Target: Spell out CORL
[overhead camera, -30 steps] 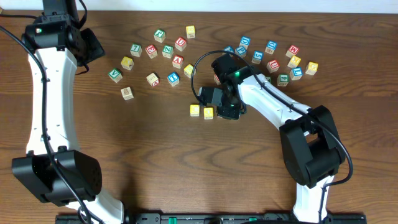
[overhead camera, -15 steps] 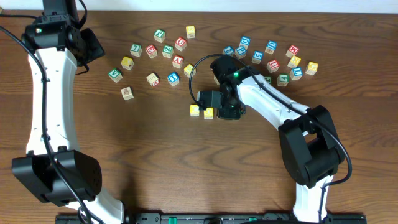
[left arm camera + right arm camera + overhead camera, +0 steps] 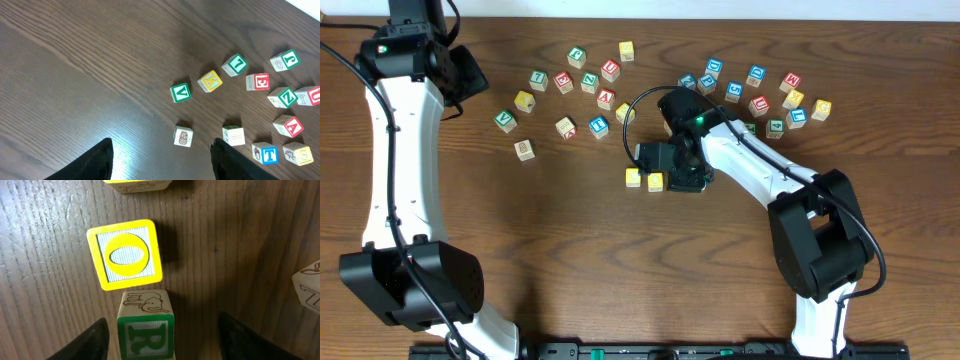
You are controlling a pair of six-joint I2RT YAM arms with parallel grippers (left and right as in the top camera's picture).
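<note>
Right end effector (image 3: pixel 161 330) straddles wooden R cube (image 3: pixel 146 339).

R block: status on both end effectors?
Right end effector open, straddling green R block. R sits right beside yellow O block. Left end effector open, empty. Nothing in the way.

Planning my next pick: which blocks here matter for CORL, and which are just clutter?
Job: yellow O block; green R block inside the open right gripper; second yellow block beyond O, letter hidden.
Clutter: V block; K block; T block; pineapple block.
</note>
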